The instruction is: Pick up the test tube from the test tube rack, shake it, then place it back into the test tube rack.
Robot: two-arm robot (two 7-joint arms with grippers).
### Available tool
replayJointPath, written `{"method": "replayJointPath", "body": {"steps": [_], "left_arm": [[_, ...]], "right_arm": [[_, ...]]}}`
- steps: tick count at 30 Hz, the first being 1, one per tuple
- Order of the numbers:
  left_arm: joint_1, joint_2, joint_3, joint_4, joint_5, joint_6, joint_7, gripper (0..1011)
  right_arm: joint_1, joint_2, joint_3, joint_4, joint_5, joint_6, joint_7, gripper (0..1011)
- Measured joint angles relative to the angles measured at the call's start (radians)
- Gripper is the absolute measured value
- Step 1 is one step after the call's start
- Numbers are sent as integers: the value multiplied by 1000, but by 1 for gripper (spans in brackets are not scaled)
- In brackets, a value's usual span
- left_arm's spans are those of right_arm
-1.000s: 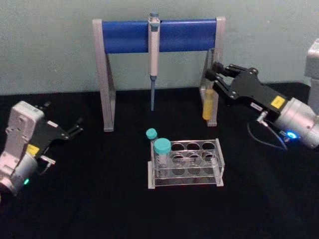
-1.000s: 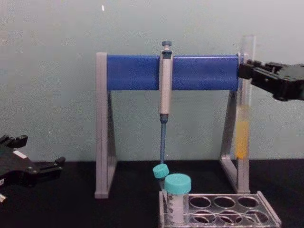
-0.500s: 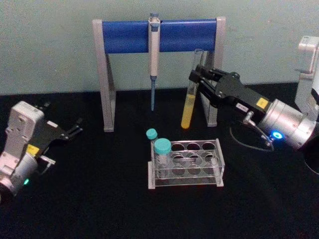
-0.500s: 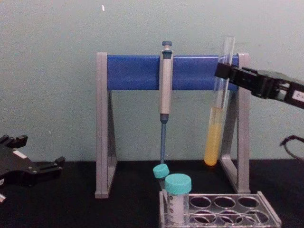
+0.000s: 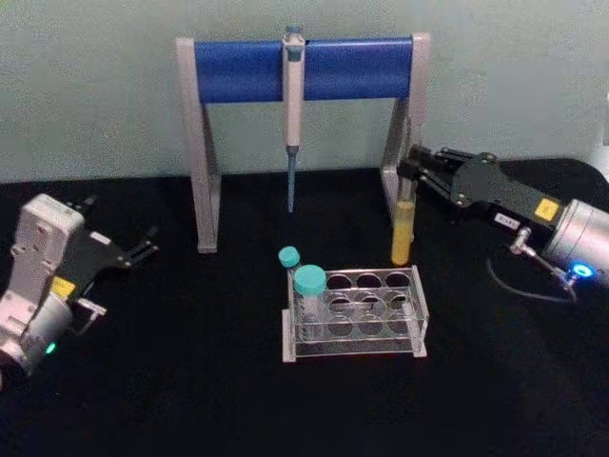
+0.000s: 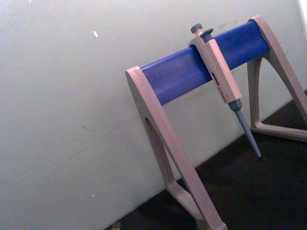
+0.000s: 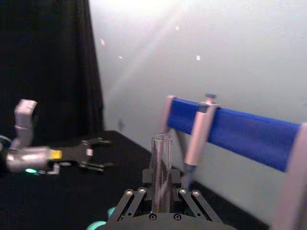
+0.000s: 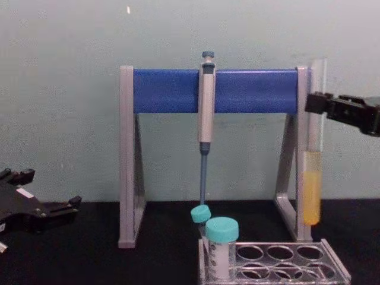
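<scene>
The test tube [image 5: 402, 228] is a long clear glass tube with yellow liquid in its lower part. It hangs upright just above the far right corner of the test tube rack [image 5: 357, 335], and its round bottom is clear of the holes. My right gripper [image 5: 411, 178] is shut on its upper part, reaching in from the right. From the chest, the test tube [image 8: 312, 178] hangs a short way above the rack [image 8: 332, 268], held by the right gripper [image 8: 315, 103]. The right wrist view has the test tube [image 7: 161, 167] standing between my fingers. My left gripper [image 5: 141, 248] rests open at the far left.
A grey-and-blue pipette stand [image 5: 238, 71] with a hanging pipette [image 5: 293, 114] stands just behind the rack; its right leg [image 5: 407, 124] is right behind the held tube. Two teal-capped tubes [image 5: 308, 283] sit in the rack's left holes. Black tabletop lies around the rack.
The right gripper swung the tube left in front of the stand, then back right and lower. It now hangs upright over the rack's far right corner. The left arm has not moved.
</scene>
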Motion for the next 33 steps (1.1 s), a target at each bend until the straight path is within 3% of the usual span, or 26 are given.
{"method": "replayJointPath", "body": {"steps": [5, 10, 16, 23, 25, 28, 33], "left_arm": [[0, 0, 0, 0, 0, 0, 0, 1001], [0, 0, 0, 0, 0, 0, 0, 1001], [0, 0, 0, 0, 0, 0, 0, 1001], [0, 0, 0, 0, 0, 0, 0, 1001], [0, 0, 0, 0, 0, 0, 0, 1001], [0, 0, 0, 0, 0, 0, 0, 1002], [0, 0, 0, 0, 0, 0, 0, 1001]], "right_arm": [[-2, 2, 3, -6, -71, -36, -73, 217], [7, -31, -2, -4, -171, -67, -164, 217], [23, -83, -3, 16, -199, -92, -190, 217], [35, -139, 9, 48, -136, -83, -134, 217], [35, -147, 14, 54, -84, -60, -90, 217], [33, -143, 17, 56, -31, -33, -49, 217], [24, -114, 15, 46, 4, -11, -19, 217]]}}
